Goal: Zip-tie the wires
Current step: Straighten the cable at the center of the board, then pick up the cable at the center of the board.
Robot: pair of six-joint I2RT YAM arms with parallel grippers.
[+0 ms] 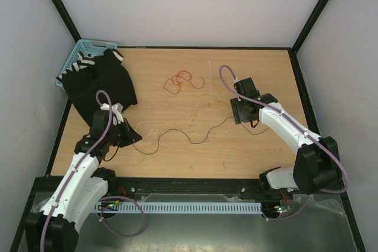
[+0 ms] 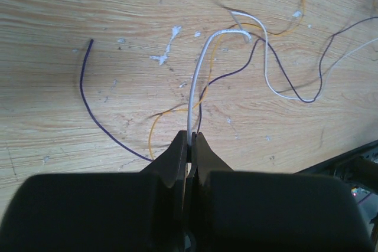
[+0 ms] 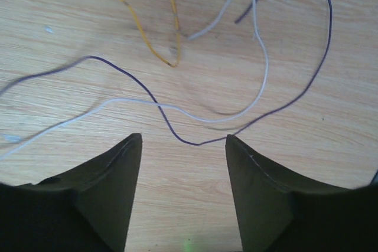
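Black left gripper (image 2: 190, 143): state? (Operator)

Closed. Its jaws are pressed together on the white strand (image 2: 193, 95), which rises out of the gap and arches over towards the table (image 2: 59, 16). A dark strand (image 2: 236, 72) runs up just beside it; whether that one is also pinched cannot be determined from the wrist view. (Inspector)

Right gripper (image 3: 183, 140)? (Operator)

Jaws spread apart, nothing between them. A dark strand (image 3: 189, 143) lies on the wood across the gap between the tips, with a white strand (image 3: 177, 109) just beyond it and an orange-yellow strand (image 3: 150, 42) farther out. (Inspector)

Location of the wires (image 1: 177, 135)? (Operator)

Loose on the table, trailing in curls between the two grippers. Red loops (image 1: 180, 81) lie separately, farther back near mid-table. A thin white strip (image 1: 209, 75) lies just to their right; too small to identify. (Inspector)

Surroundings? (Operator)

Black cloth (image 1: 103, 81) at the far left, lapping over a blue basket (image 1: 82, 48) in the corner. (Inspector)
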